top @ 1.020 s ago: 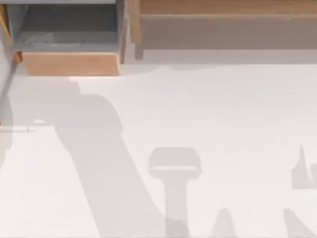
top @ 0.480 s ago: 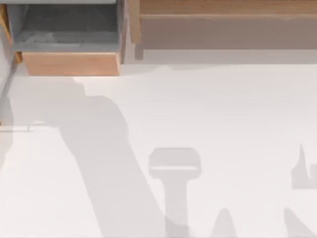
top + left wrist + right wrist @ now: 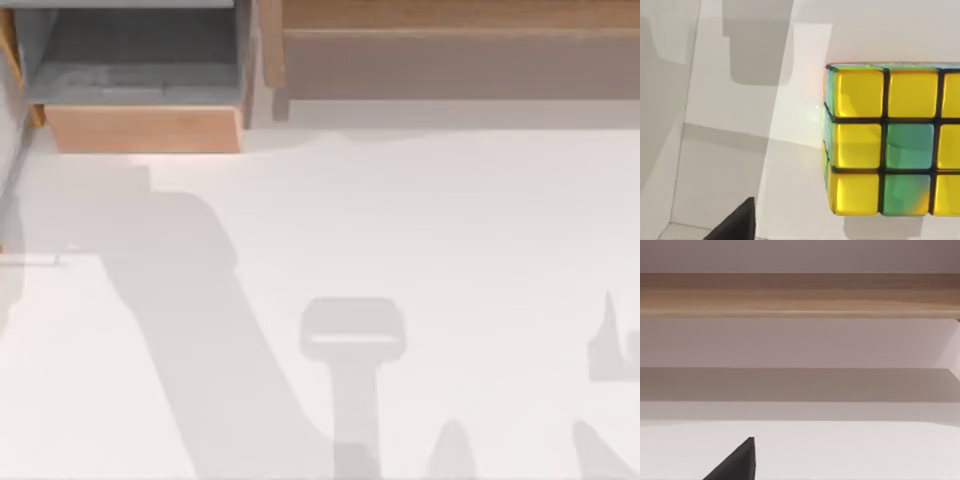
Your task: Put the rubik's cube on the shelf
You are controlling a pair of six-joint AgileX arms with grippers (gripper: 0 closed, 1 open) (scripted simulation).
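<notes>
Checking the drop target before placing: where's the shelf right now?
The shelf runs along the far edge of the table at the top view's right, beside the grey compartment on its left; the right wrist view faces its front.

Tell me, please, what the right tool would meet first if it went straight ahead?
Probably the shelf: its wooden ledge and grey-brown front face fill the right wrist view ahead, over bare table. How far off it lies is unclear.

My left wrist view cuts the rubik's cube (image 3: 890, 142) off at its edge, so I see 2 full columns of tiles and part of a 3rd. The shelf (image 3: 450, 20) runs out of the top view and both ends leave my right wrist view. Of either claw I see 1 dark tip only.
</notes>
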